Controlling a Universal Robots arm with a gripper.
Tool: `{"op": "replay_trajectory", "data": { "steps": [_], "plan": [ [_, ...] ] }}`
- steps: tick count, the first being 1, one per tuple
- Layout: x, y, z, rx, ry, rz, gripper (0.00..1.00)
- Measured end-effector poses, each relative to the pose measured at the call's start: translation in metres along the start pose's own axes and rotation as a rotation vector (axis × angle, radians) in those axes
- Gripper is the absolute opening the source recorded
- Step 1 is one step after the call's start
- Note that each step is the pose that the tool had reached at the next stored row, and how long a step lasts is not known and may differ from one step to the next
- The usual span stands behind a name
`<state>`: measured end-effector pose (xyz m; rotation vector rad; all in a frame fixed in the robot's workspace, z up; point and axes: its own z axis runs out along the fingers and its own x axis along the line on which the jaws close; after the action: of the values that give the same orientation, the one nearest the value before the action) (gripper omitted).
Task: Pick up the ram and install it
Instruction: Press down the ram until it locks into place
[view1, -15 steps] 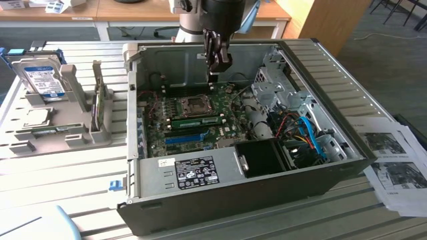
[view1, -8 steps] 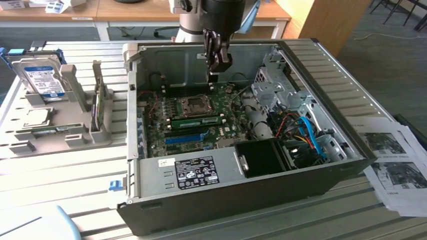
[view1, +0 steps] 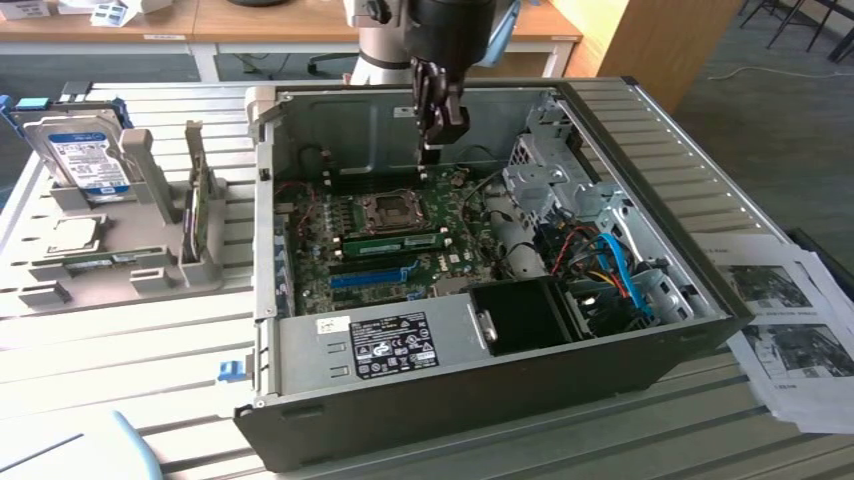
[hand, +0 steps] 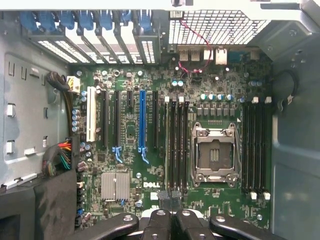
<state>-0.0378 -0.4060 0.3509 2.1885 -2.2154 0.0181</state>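
- Tool (view1: 435, 140) hung from the arm (view1: 387, 40) over the open case (view1: 627, 130), above the far part of the board (view1: 441, 265) and clear of it.
- Its fingers were pressed together, and I could not make out anything held between them.
- In the wrist view the tool (hand: 171, 197) showed its fingertips (hand: 165, 196) side by side over one end of the black slots (hand: 176, 145). These slots ran between the blue slot (hand: 142, 120) and the socket (hand: 212, 152).
- Ram (view1: 394, 243) lay along the board as a green stick with dark chips. It was between the socket (view1: 391, 208) and the blue slot (view1: 371, 278), parallel to both and well below the tool.
- Whether the ram was fully seated in its slot, I could not tell.
- Case lay on its side on the slatted surface (view1: 134, 370), its open face up, with a white-and-black label (view1: 387, 340) on the near inner wall.
- Red, blue and black cables (view1: 607, 265) bunched toward the exterior view's right of the board, beside a black box (view1: 527, 315).
- Heatsink (hand: 115, 186), small and silver, sat on the board near the blue slot's end.
- Grey holder (view1: 147, 270) stood on the surface at the exterior view's left of the case, with a drive (view1: 83, 155) upright in it.
- Printed papers (view1: 787, 320) lay on the surface at the exterior view's right of the case.
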Motion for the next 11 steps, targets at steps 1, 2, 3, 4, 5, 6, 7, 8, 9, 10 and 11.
{"op": "replay_trajectory", "data": {
  "steps": [1,2,3,4,5,6,7,8,9,10,11],
  "plan": [
    [0.0,-0.0016,0.0,0.0,0.0,0.0,0.09],
    [0.0,-0.0033,0.0,0.0,0.0,0.0,0.09],
    [0.0,-0.0052,0.0,0.0,-0.0001,0.0,0.09],
    [0.0,-0.0072,0.0,0.0,-0.0001,0.0,0.09],
    [0.0,-0.0091,-0.0001,0.0,0.0,0.0,0.09],
    [0.0,-0.011,-0.0001,0.0,-0.0001,0.0,0.09],
    [0.0,-0.013,-0.0001,0.0,-0.0001,0.0,0.09],
    [0.0,-0.0148,-0.0001,0.0,-0.0001,0.0,0.09],
    [0.0,-0.0165,-0.0002,0.0,-0.0001,0.0,0.09],
    [0.0,-0.0182,-0.0002,0.0,-0.0001,0.0,0.09],
    [0.0,-0.0199,-0.0002,0.0,-0.0001,0.0,0.09]
  ]
}}
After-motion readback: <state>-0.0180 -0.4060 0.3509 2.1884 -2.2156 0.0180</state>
